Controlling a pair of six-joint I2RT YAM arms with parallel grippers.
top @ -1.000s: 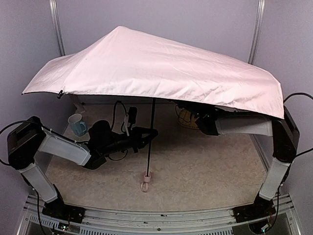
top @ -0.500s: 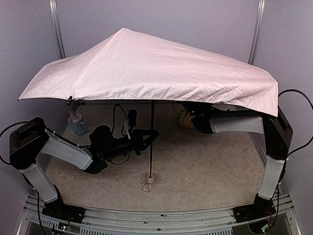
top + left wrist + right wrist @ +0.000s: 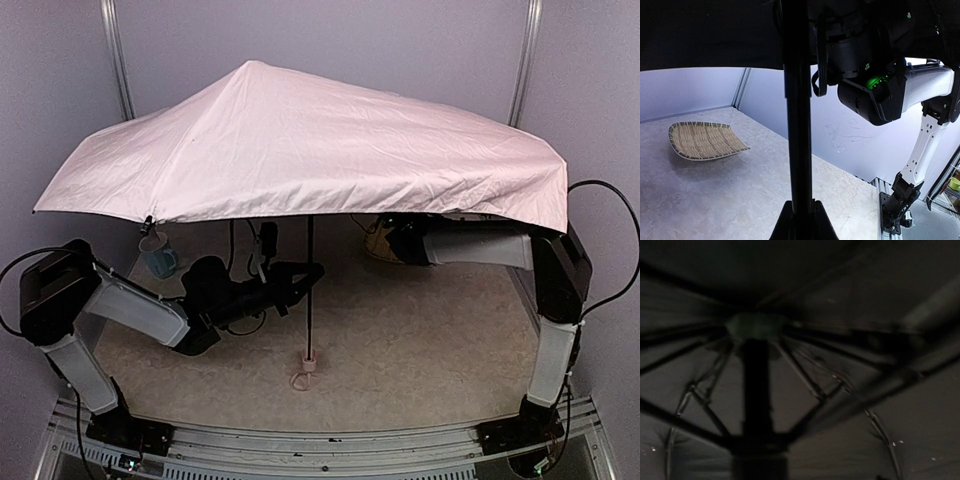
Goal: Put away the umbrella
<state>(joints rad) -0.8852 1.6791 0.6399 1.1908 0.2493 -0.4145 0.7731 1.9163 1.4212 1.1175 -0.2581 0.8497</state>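
Top external: open folding umbrella (image 3: 300, 140), pale pink canopy spread wide above the table (image 3: 430, 340), with its thin dark shaft (image 3: 310, 310) upright and its small pink handle (image 3: 307, 360) at the table surface. The left gripper (image 3: 310, 272) has its jaws pressed together on the shaft, about midway up. The right arm (image 3: 480, 248) reaches in under the canopy's right side, its tip hidden by the fabric. A teal mug (image 3: 160, 262) stands at the left, below the canopy edge. Left wrist: the shaft rises from between the camera's own fingers (image 3: 782, 225), which pinch it, up to the black lining. A woven bamboo tray (image 3: 705, 140) lies on the table at left, apart from the shaft. The right gripper (image 3: 840, 50) sits high beside the shaft, its fingers lost in shadow, so the jaw state cannot be told. Right wrist: a dim, close view of the canopy's black underside, with metal ribs fanning out from the hub (image 3: 756, 326) at the top of the shaft. No fingers can be made out.
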